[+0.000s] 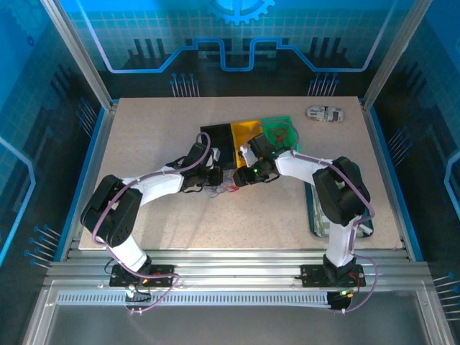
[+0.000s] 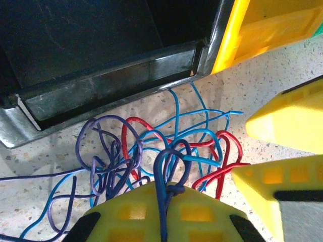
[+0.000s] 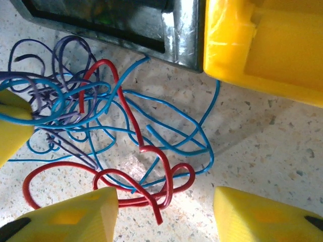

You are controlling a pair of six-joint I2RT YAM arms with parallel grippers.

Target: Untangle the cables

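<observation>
Red, blue and purple cables (image 3: 133, 126) lie tangled on the counter (image 3: 262, 141) beside a black bin (image 2: 101, 45). Left wrist view reveals left fingers (image 2: 136, 214) pinching a dark strand; right wrist view, right fingers (image 3: 75, 217) wide.

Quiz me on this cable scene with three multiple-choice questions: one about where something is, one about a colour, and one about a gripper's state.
1. The cables lie:
A. inside a bin
B. on the table in front of the black bin
C. draped over an arm

2. The bin next to the black bin is:
A. yellow
B. white
C. pink

3. The right gripper is:
A. open
B. shut on a red strand
C. shut on a bin rim

Answers:
1 B: the strands rest on the speckled tabletop outside the bin's front wall.
2 A: the yellow bin stands at its corner.
3 A: its fingers stand apart, with a red strand lying loose between them.
</observation>
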